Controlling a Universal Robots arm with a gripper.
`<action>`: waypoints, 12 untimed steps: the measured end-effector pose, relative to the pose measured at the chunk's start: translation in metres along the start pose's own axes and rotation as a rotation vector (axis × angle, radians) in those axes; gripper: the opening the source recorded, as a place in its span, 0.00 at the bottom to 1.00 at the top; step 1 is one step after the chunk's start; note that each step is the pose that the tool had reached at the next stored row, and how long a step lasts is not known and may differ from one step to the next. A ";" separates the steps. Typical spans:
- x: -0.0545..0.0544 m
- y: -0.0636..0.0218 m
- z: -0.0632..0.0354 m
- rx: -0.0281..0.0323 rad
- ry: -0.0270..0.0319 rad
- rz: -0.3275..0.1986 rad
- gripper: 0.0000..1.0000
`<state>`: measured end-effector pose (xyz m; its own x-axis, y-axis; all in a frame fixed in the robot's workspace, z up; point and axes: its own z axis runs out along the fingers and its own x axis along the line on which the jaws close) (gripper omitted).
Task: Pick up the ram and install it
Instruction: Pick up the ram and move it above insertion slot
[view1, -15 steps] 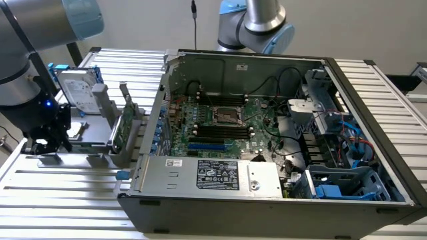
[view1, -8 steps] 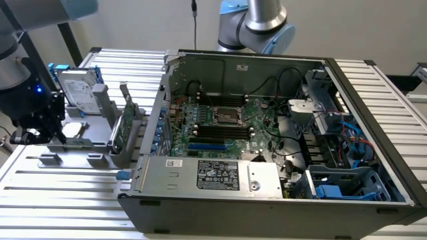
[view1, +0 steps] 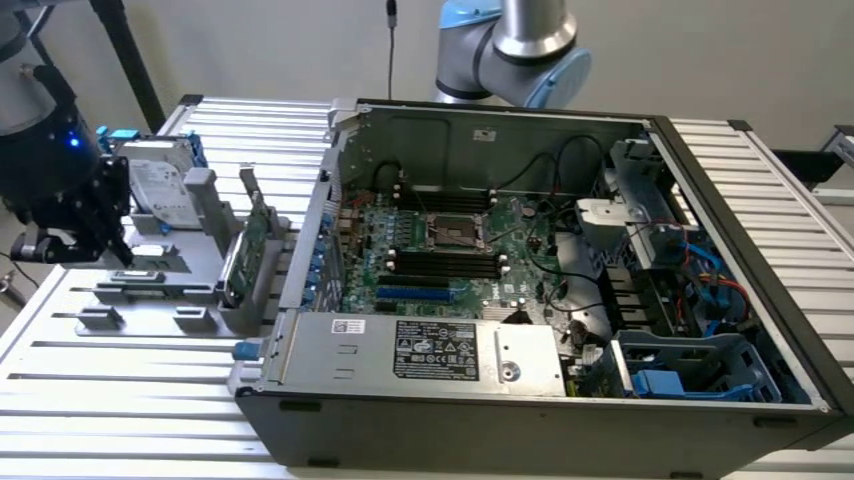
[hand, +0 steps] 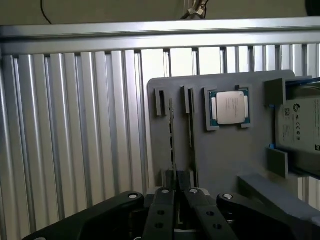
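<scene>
One arm's gripper (hand: 179, 197) sits low at the exterior view's left, over the grey holder (hand: 225, 160) on the slatted table (view1: 134, 400). Its black fingers (hand: 162, 212) are drawn almost together, pinching the ram (hand: 172, 145), which stands edge-on, a thin line along a slot of the holder. Just beside it in the holder lies a square processor chip (hand: 230, 107), then a hard drive (hand: 300, 125). The open computer case (view1: 534, 400) stands well apart, towards the exterior view's right.

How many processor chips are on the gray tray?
1. The processor chip lies flat in its pocket on the gray tray, beside the hard drive. The hand may hide part of the tray.
</scene>
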<state>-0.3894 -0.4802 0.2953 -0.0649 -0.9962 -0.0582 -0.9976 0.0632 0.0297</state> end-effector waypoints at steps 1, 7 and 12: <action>0.000 -0.0030 -0.0047 -0.0003 -0.0004 -0.001 0.14; -0.003 -0.0204 -0.0324 -0.0009 -0.0048 -0.006 0.14; -0.006 -0.0361 -0.0556 -0.0015 -0.0090 -0.011 0.14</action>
<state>-0.3516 -0.4803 0.3500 -0.0542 -0.9962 -0.0675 -0.9982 0.0523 0.0305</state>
